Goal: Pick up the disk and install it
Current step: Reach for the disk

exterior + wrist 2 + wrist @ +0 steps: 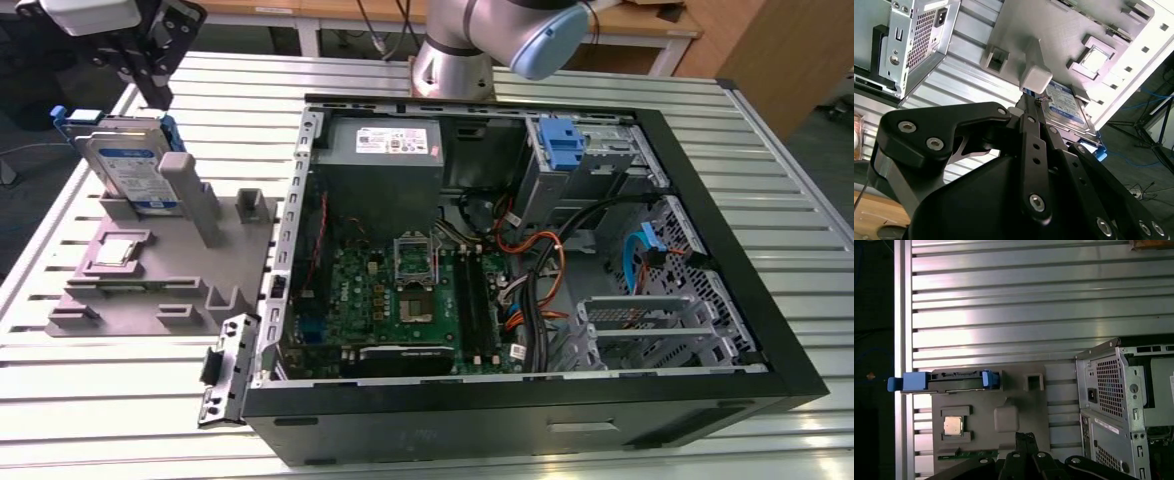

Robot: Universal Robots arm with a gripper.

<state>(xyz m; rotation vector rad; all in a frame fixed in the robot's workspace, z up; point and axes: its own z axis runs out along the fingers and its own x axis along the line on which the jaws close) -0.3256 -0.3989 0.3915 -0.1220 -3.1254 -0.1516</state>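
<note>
The gripper point(152, 90) hangs in the upper left of the exterior view, just above the top edge of the disk point(131, 165) and apparently clear of it. In the second wrist view its fingers point(1029, 130) look pressed together with nothing between them, though the angle is poor. The disk, in its blue bracket point(59, 115), stands on edge in the grey fixture point(147, 270), left of the open case point(467, 430).

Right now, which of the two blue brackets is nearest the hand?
The bracket clipped on the disk standing in the grey fixture, below the hand; the other bracket sits inside the computer case.
</note>
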